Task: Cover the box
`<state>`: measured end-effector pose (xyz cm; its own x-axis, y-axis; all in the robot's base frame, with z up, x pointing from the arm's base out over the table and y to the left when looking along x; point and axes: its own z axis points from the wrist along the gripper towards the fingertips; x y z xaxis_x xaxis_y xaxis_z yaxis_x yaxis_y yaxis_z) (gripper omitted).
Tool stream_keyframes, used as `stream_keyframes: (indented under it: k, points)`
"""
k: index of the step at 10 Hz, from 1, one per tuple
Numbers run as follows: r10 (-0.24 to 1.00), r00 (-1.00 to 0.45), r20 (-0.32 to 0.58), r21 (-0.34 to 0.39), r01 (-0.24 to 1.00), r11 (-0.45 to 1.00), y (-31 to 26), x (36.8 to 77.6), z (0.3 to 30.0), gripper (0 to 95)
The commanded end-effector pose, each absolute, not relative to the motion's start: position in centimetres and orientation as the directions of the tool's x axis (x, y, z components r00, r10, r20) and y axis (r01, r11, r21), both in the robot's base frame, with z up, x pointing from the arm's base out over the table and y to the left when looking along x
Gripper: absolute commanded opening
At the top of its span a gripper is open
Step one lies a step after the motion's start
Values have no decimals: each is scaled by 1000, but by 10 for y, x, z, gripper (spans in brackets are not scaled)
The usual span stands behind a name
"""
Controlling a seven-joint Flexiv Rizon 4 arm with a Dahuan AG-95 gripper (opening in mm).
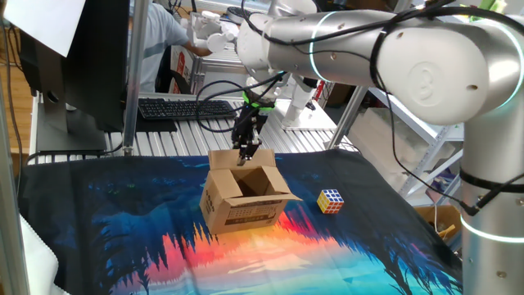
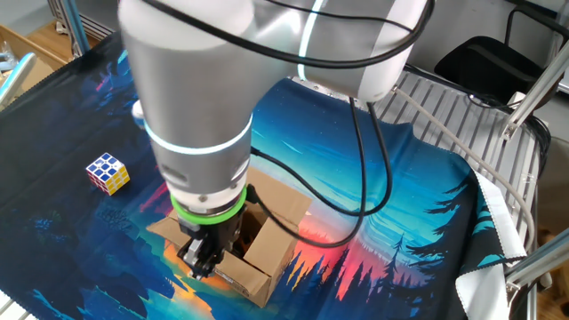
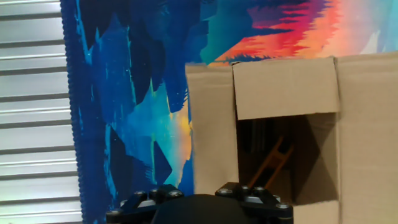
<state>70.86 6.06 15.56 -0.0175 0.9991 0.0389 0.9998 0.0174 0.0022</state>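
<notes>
Centrally on the cloth (image 1: pixel 123 238) — a print of blue trees over an orange-red glow — sits the box (image 1: pixel 243 199), its top open. In one fixed view one flap stands up at the far side, another folds out flat toward the cube (image 1: pixel 331 201), and dark print shows on the near face. The cube lies on the cloth just beside the box, not touching it. The arm (image 1: pixel 426 65) reaches in from the side with the gripper (image 1: pixel 245 152) pointing down at the far edge of the box, right at the raised flap; whether the fingers touch or pinch that flap cannot be told, and how far apart they stand does not show either. The other fixed view has the gripper (image 2: pixel 201 260) low over the box (image 2: pixel 253 240), the wrist hiding much of it. The hand view looks into the dark opening past a half-closed flap — only the gripper's black base shows at the bottom. A keyboard (image 1: pixel 184 108) lies behind the cloth.
</notes>
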Motion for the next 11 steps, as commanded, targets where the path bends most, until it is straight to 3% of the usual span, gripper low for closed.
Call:
stream_keyframes:
  k: [1, 2, 6, 11]
  points:
    - [999, -21, 34, -3, 1000, 21, 60, 706, 156, 380]
    - [999, -29, 32, -12, 1000, 29, 59, 703, 158, 190]
    - [997, -64, 52, -21, 998, 66, 49, 695, 168, 190]
    - [996, -77, 38, -10, 997, 77, 50, 671, 155, 190]
